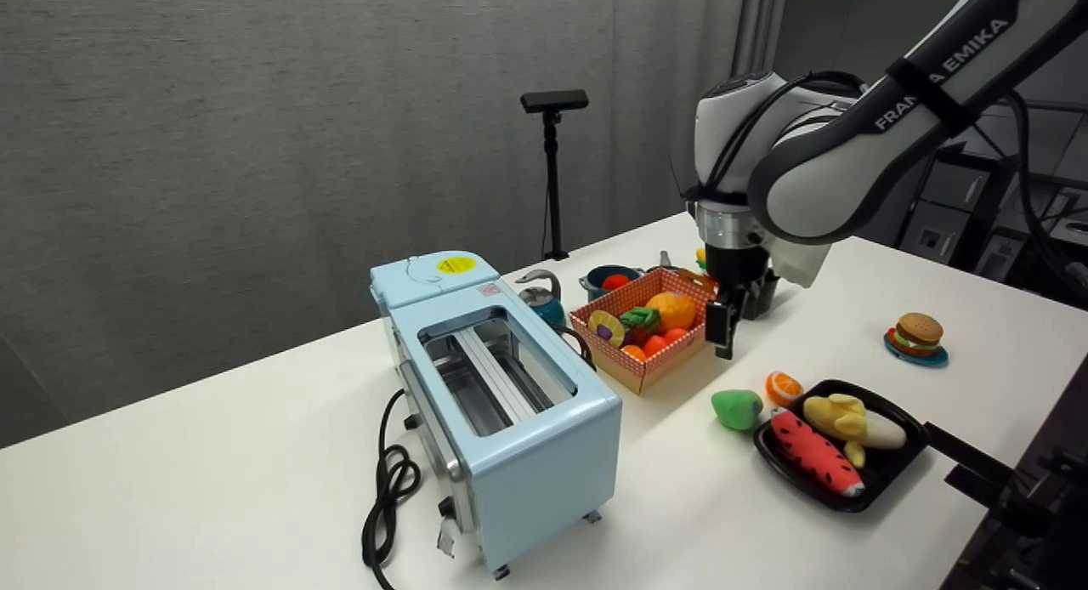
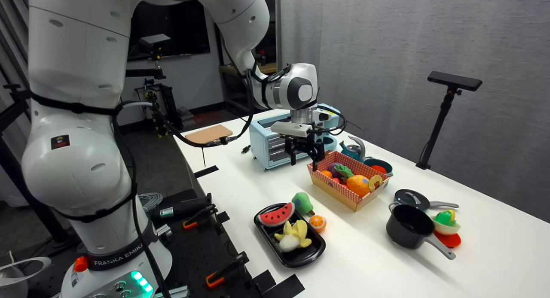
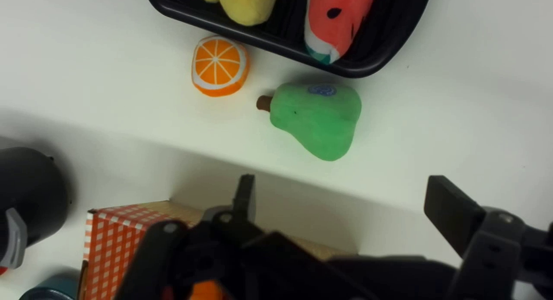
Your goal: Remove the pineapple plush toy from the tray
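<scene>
The pineapple plush toy (image 1: 671, 310) is yellow-orange with green leaves. It lies among other toy fruits in the tray (image 1: 614, 365), a shallow bin with red-checked walls. In an exterior view the toy (image 2: 357, 185) lies toward the end of the tray (image 2: 330, 193) away from the toaster. My gripper (image 2: 304, 159) is open and empty, above the table beside the tray's toaster-side end; it also shows in an exterior view (image 1: 722, 331). In the wrist view the gripper (image 3: 339, 192) partly covers the tray (image 3: 116, 237); an orange patch shows there, but I cannot tell which toy it is.
A light-blue toaster (image 1: 548, 479) stands close to the tray. A green pear toy (image 3: 322, 118), an orange slice toy (image 3: 218, 66) and a black tray (image 2: 296, 260) with banana and watermelon toys lie nearby. A black pot (image 2: 408, 229), a pan (image 2: 410, 199) and a kettle (image 2: 350, 150) stand around it.
</scene>
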